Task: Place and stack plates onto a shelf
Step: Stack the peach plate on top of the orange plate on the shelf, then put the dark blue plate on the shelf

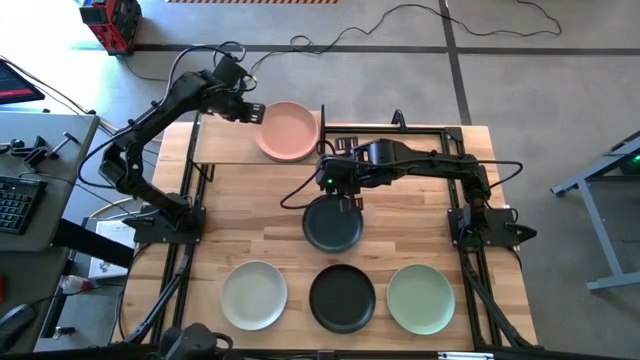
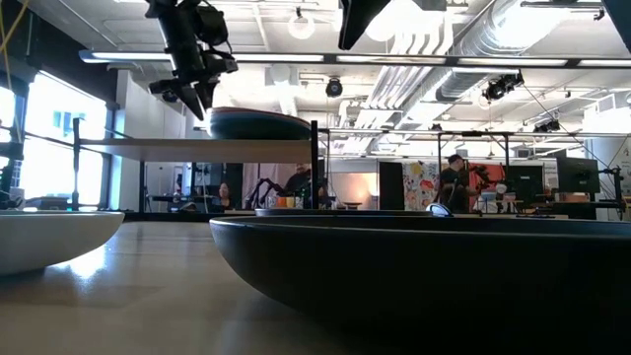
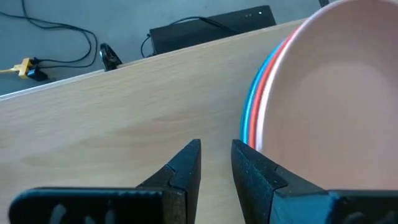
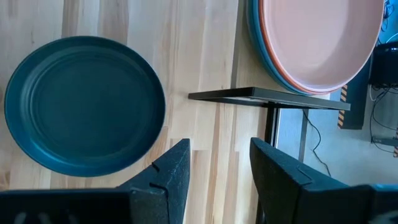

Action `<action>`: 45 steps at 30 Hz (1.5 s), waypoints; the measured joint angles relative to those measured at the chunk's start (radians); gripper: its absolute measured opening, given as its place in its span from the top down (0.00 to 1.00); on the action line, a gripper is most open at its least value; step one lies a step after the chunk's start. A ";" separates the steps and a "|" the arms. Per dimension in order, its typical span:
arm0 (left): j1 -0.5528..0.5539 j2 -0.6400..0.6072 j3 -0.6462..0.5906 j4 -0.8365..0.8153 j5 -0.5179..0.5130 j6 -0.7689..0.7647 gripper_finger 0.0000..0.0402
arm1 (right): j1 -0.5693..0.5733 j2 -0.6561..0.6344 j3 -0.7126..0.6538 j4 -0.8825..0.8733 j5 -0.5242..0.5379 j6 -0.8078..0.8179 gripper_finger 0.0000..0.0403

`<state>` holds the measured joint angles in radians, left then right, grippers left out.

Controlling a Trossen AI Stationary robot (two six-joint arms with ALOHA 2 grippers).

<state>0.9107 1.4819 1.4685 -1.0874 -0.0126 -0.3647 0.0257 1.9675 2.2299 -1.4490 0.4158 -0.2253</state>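
On the shelf [image 1: 225, 140], a light-wood board on black rods at the table's far side, sits a stack of plates with the pink plate [image 1: 288, 131] on top and orange-red and blue rims [image 3: 254, 109] beneath it. My left gripper [image 1: 255, 112] [image 3: 216, 155] hovers over the board just beside the stack's left rim, narrowly open and empty. My right gripper [image 1: 325, 180] [image 4: 214, 165] is open above the tabletop, between the shelf and the dark teal plate [image 1: 333, 222] [image 4: 84, 102], which lies flat on the table.
Along the near edge lie the pale cream-green plate [image 1: 254, 295], the black plate [image 1: 342, 297] and the sage green plate [image 1: 420, 297]. The shelf's black rod frame [image 4: 267, 94] stands close ahead of my right gripper. The shelf board left of the stack is bare.
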 joint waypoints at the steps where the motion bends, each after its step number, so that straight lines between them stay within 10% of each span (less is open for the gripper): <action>1: -0.004 0.002 0.000 0.001 0.000 0.000 0.81 | 0.000 0.000 0.000 0.000 0.000 0.000 0.64; 39: 0.016 -0.020 -0.002 0.009 0.004 0.027 0.81 | 0.000 0.000 0.000 0.013 0.000 0.008 0.64; 45: 0.027 -0.092 -0.001 -0.012 0.173 0.041 0.81 | 0.000 0.000 0.000 0.013 -0.004 0.008 0.64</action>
<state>0.9376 1.3902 1.4673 -1.0991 0.1604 -0.3239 0.0257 1.9675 2.2299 -1.4363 0.4115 -0.2173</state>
